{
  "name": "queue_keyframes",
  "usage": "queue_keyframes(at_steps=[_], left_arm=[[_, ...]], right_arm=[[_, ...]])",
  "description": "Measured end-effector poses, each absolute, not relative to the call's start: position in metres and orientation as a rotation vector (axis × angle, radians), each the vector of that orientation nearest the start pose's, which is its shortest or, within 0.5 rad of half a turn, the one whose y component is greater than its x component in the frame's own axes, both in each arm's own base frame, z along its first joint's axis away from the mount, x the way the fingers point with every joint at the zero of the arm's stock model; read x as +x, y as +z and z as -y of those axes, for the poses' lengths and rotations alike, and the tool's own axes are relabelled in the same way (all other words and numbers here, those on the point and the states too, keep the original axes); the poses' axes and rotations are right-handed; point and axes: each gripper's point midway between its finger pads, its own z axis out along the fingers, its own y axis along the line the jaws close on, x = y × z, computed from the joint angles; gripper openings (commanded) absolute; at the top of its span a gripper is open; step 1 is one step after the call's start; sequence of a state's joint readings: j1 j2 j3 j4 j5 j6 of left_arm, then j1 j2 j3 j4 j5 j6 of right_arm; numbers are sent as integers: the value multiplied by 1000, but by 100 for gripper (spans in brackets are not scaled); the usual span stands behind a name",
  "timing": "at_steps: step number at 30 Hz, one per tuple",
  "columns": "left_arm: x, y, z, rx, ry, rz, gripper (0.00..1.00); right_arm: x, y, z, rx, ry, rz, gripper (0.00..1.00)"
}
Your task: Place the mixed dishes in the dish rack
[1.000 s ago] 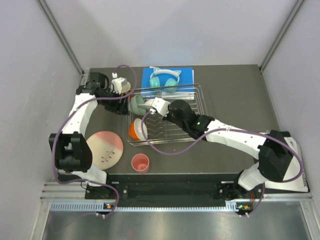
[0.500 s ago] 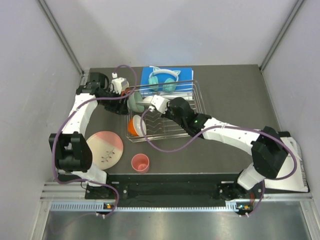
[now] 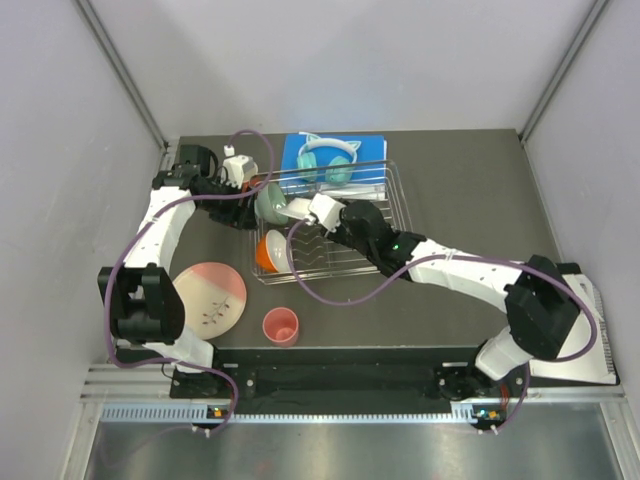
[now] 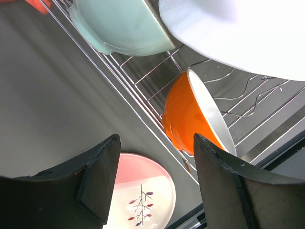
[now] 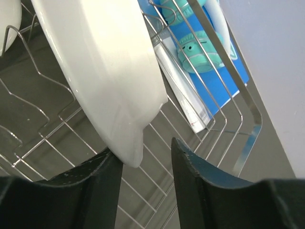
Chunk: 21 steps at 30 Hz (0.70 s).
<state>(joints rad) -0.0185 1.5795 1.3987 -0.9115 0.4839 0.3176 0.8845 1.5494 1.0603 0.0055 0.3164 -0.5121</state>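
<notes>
Right jaws stood spread about the lower rim of the white plate, with a gap on one side and no pinch. Left jaws were spread and empty beside the rack's left side. The plate, glossy and unmarked, leaned on edge over the wires of the dish rack; its seating was hidden.

Judged step: placing this plate. The next move called for closing the right jaws on the plate again.

Mint green bowl and orange bowl sat racked. Pink-and-cream plate and coral pink cup lay on the bench.
</notes>
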Motion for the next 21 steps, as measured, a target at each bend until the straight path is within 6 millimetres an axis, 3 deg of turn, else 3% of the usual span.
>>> queue_keyframes(at_steps=[7, 12, 21], left_arm=[[346, 165, 77, 578, -531, -2491, 68], [346, 165, 77, 578, -535, -2490, 68], [346, 165, 77, 579, -536, -2489, 68]], right_arm=[[334, 184, -293, -1117, -67, -1689, 49], [332, 198, -291, -1082, -47, -1672, 46], [342, 183, -306, -1105, -47, -1694, 47]])
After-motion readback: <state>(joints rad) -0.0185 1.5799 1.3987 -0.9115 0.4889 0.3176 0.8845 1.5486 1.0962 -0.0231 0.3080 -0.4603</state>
